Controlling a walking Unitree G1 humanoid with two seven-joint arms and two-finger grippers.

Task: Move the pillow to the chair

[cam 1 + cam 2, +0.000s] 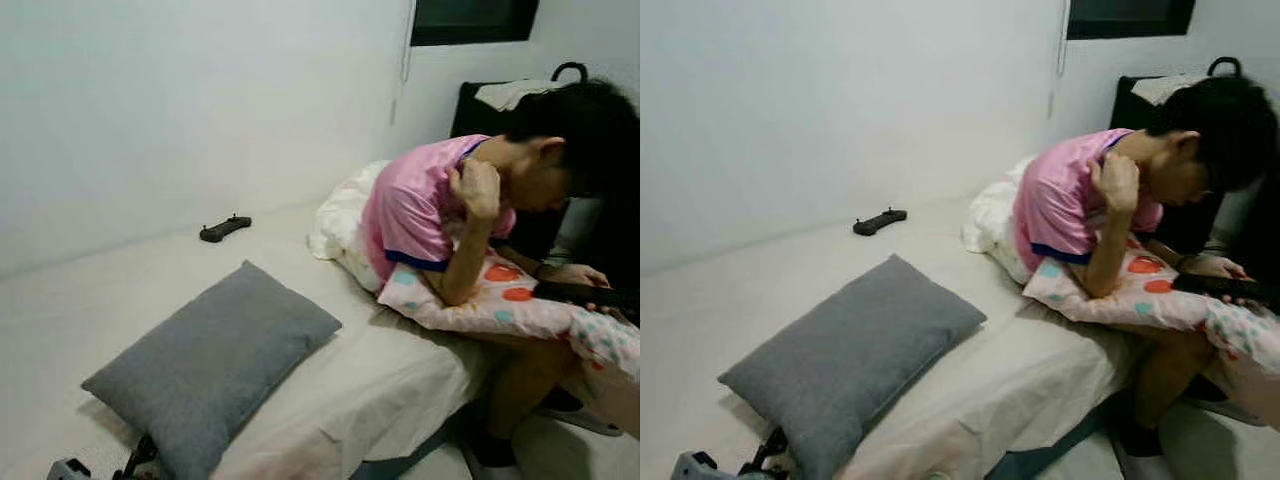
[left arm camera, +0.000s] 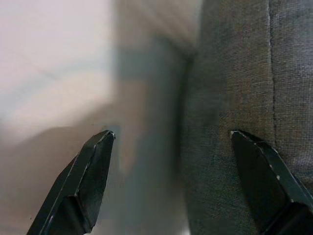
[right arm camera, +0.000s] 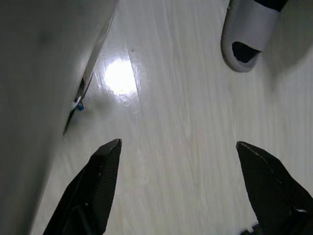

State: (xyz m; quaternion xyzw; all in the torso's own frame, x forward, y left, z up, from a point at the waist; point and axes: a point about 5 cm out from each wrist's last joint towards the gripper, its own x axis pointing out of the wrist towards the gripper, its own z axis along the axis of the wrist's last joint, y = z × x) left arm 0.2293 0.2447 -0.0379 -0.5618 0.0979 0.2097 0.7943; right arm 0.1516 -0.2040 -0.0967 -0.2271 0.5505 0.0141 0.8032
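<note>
Left eye view has the grey pillow (image 1: 215, 365) lying at 7 o'clock on the bed (image 1: 120, 270), near its front edge, with a person (image 1: 470, 200) seated at 3 o'clock. Left gripper (image 2: 171, 142) spreads wide at the pillow's edge, gripping nothing. Right gripper (image 3: 178, 147) hangs wide apart over the floor (image 3: 186, 98), near a slipper (image 3: 247, 34).

This was a home bedroom: a bed (image 1: 330, 400) with a pale sheet filled the lower frame against a bare white wall (image 1: 180, 100), a grey pillow (image 1: 215, 362) lay on it, and a person (image 1: 470, 200) sat at right.
</note>
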